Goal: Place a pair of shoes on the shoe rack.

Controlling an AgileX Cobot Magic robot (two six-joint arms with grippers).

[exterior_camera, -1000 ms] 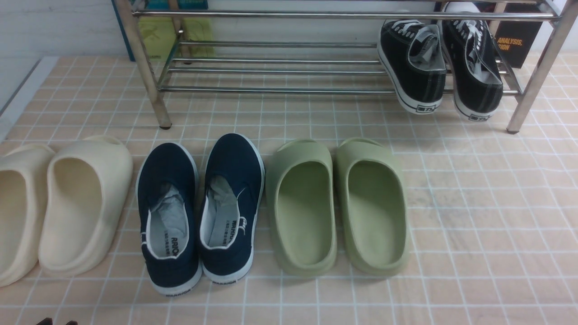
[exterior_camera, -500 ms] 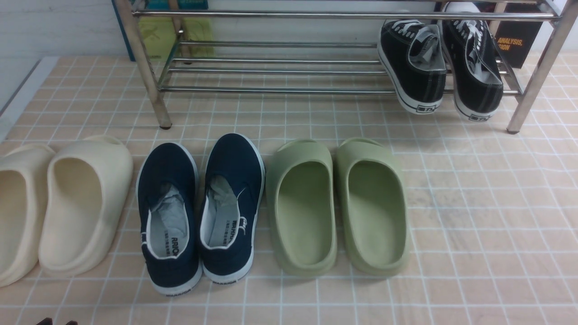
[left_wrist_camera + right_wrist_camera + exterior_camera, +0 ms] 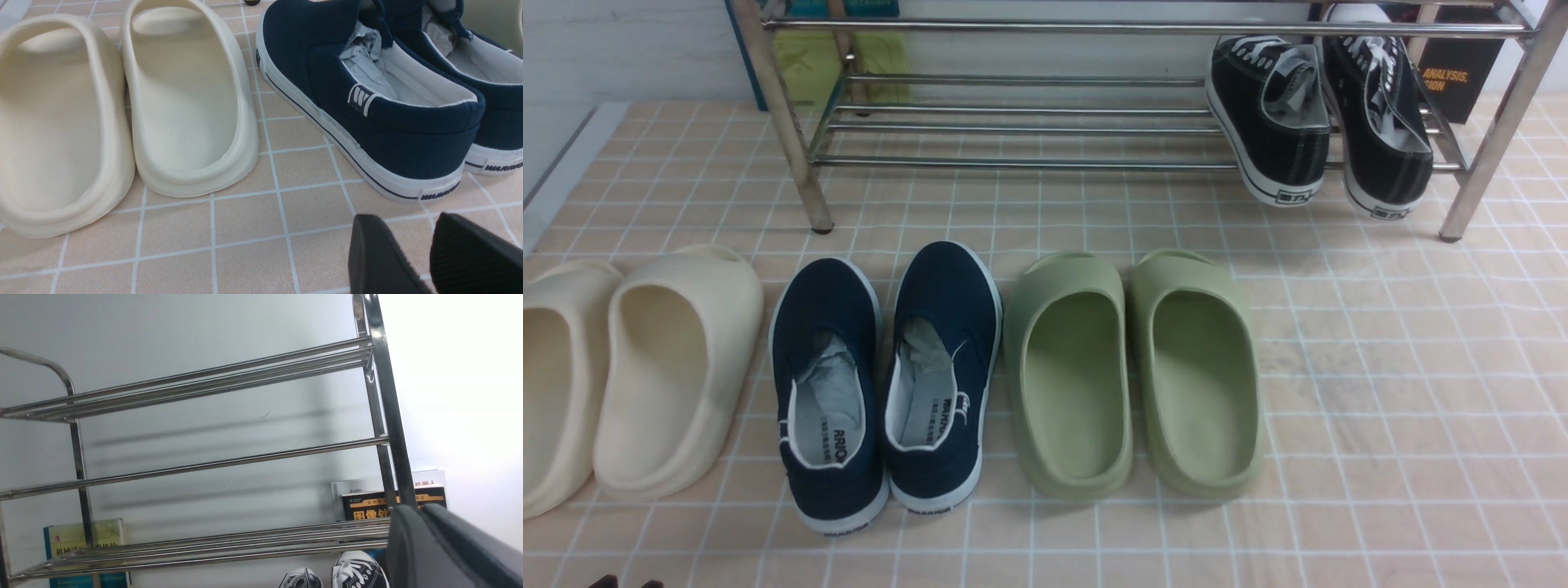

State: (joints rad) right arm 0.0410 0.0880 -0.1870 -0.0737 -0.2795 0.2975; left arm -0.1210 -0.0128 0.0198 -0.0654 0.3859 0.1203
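1. At the upper right of the front view, the black sneakers sit side by side on the lower tier of the shoe rack, near its right leg.
2. Their long axes run away from me. The toes are deep in the rack, and the heels hang over the front bar, tipped down toward the tiled floor.
3. They lie ahead and right of centre, so I judge my right arm the nearer one for any push inward along that axis.
4. My right fingers are pressed together and empty. The sneaker toes show close by them in the right wrist view.
5. My left fingers stand slightly parted and empty, over the floor near the heel of the navy slip-ons.
6. Count: two black sneakers, one rack, two navy slip-ons, two green slides, two cream slides.
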